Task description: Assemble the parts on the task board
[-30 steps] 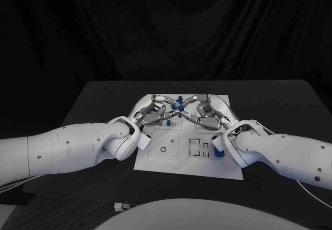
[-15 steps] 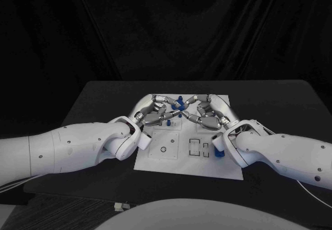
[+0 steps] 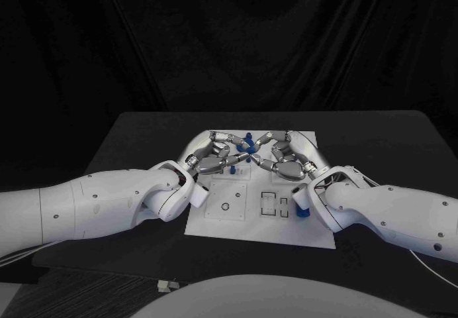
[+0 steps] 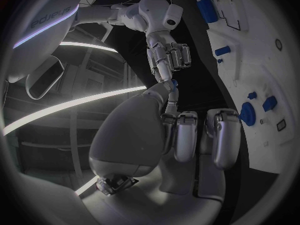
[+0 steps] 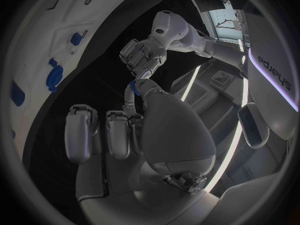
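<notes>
1. The worktop [image 3: 143, 142] was a black slab, matt and dark, with a black curtain [image 3: 229, 53] hanging in folds behind it.
2. The white task board [image 3: 239, 222] lay in the middle of the worktop, its near half marked with outlined rectangles and a small ring.
3. The left hand [image 3: 215, 158] and the right hand [image 3: 284, 159] met above the far half of the board, fingertips turned toward each other.
4. Between them a small blue part [image 3: 248, 142] was raised off the board; in the left wrist view the same blue part [image 4: 173, 84] sat where the fingertips of the two hands came together.
5. The right wrist view showed that part [image 5: 133, 87] pinched at the tip of the right hand's raised fingers, the left hand's fingertips just touching it from the other side.
6. Both hands therefore gripped the part, their other fingers curled in loosely beside the pinch.
7. Another blue part [image 3: 304, 212] stood near the board's right edge, close beside the right forearm.
8. In the left wrist view several more blue pieces [image 4: 247, 114] sat on the board's white face, well apart from the hands.
</notes>
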